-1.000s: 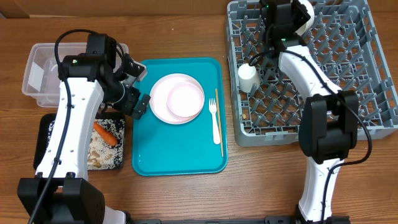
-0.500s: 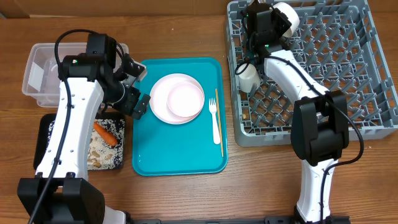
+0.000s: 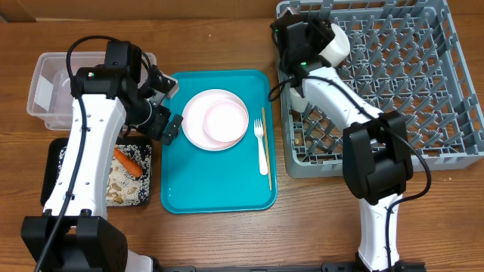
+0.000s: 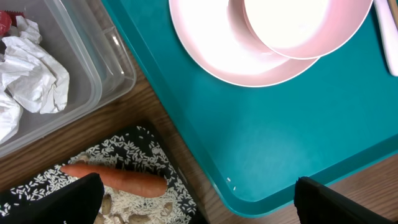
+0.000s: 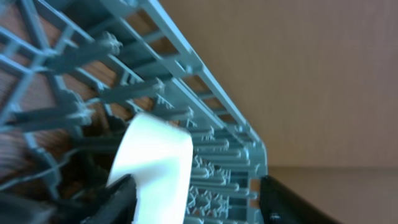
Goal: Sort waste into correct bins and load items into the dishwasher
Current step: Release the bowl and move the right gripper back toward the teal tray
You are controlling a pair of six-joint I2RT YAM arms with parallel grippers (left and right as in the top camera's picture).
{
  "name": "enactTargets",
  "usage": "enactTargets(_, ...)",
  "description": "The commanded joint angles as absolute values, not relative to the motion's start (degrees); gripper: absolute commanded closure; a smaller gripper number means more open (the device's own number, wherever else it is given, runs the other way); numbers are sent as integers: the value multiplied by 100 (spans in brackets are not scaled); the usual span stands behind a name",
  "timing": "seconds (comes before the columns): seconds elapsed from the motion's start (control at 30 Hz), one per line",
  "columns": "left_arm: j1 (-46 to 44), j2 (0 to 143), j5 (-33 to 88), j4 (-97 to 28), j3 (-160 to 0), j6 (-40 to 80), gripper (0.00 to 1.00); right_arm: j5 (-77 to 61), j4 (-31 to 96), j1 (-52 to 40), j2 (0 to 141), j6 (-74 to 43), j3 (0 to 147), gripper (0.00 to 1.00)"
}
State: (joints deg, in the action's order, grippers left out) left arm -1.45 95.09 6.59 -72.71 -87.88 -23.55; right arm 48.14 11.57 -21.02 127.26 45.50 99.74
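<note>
My right gripper [image 3: 302,32] is over the far left corner of the grey dishwasher rack [image 3: 423,98]. In the right wrist view its jaws [image 5: 205,205] stand open. A white bowl [image 5: 155,168] stands on edge among the pegs against the left finger, well apart from the right one. From overhead that bowl [image 3: 334,45] sits just right of the gripper. A white cup [image 3: 295,100] peeks out beside the arm. My left gripper [image 3: 168,107] hangs open and holds nothing, above the seam between black tray [image 4: 146,140] and teal tray [image 4: 280,137]. The carrot [image 4: 115,179] lies on rice.
On the teal tray [image 3: 219,189] are a pink plate [image 3: 198,125] with a bowl [image 3: 227,121] on it, a white fork [image 3: 262,147] and a wooden stick [image 3: 267,151]. The clear tub [image 3: 45,94] holds crumpled napkins [image 4: 31,68] and a red wrapper [image 4: 5,18].
My right arm swung left across the rack with the white bowl to the far left corner, and its jaws have opened off the bowl. The left arm has not moved.
</note>
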Motion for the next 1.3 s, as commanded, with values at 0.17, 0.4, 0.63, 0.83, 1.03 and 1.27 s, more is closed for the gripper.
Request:
enactTargets(0.17,-130,9439,642,-7277,-8862,-2357,0,4952,1149,-2377,12680,3800,9937,27)
enactTargets(0.4,-130,9439,642,-7277,-8862,-2357,0,4504,2119,-2449,11972,2438,9948,25)
enactTargets(0.63,-130,9439,642,-7277,-8862,-2357,0,2307,3538,-2353,10807,738,9948,21)
enactTargets(0.83,-130,9439,642,-7277,-8862,-2357,0,174,4141,-2333,10263,-709,9948,21)
enactTargets(1.03,-130,9439,642,-7275,-8862,-2357,0,-1581,4866,-2412,10276,-1627,9848,14)
enactTargets(1.27,-130,9439,642,-7277,-8862,-2357,0,-1789,4958,-2582,10294,-1682,9474,14)
